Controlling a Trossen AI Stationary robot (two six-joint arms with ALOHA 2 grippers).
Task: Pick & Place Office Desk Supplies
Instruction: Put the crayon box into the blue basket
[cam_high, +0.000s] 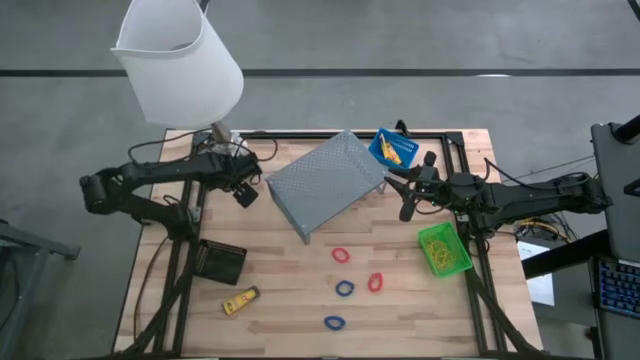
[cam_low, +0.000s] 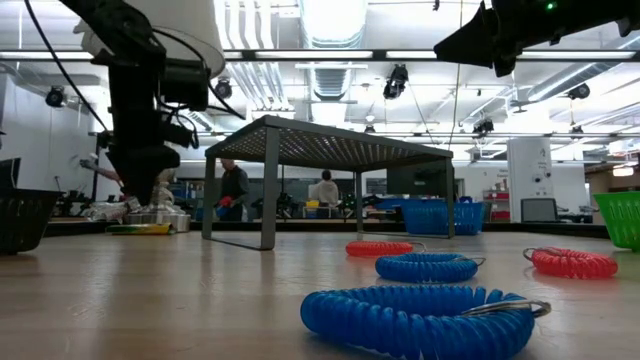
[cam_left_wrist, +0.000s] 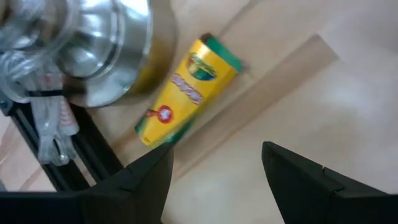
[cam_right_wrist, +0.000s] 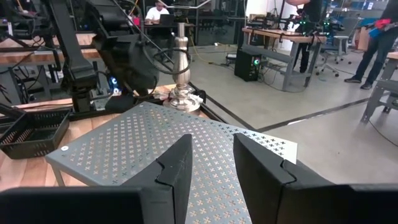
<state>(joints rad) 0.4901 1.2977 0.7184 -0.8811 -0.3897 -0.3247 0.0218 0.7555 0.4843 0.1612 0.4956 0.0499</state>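
Observation:
A small yellow oblong box (cam_left_wrist: 186, 90) with dark marks lies flat on the table against the lamp's metal base (cam_left_wrist: 93, 50). My left gripper (cam_left_wrist: 214, 168) hovers open above it, near the far left of the table (cam_high: 245, 190), touching nothing. A second yellow piece (cam_high: 240, 300) lies near the front left. Two red loops (cam_high: 342, 254) (cam_high: 375, 282) and two blue loops (cam_high: 345, 288) (cam_high: 334, 323) lie on the table's middle. The black bin (cam_high: 220, 262) stands left, the green bin (cam_high: 443, 250) right, the blue bin (cam_high: 393, 148) far right. My right gripper (cam_right_wrist: 211, 155) is open above the grey stand's right edge (cam_high: 405, 195).
A grey perforated metal stand (cam_high: 325, 185) on legs fills the table's middle far part, between both arms. The white-shaded lamp (cam_high: 180, 60) rises over the far left corner. Black rails frame the table's edges. Bare wood lies around the loops at the front.

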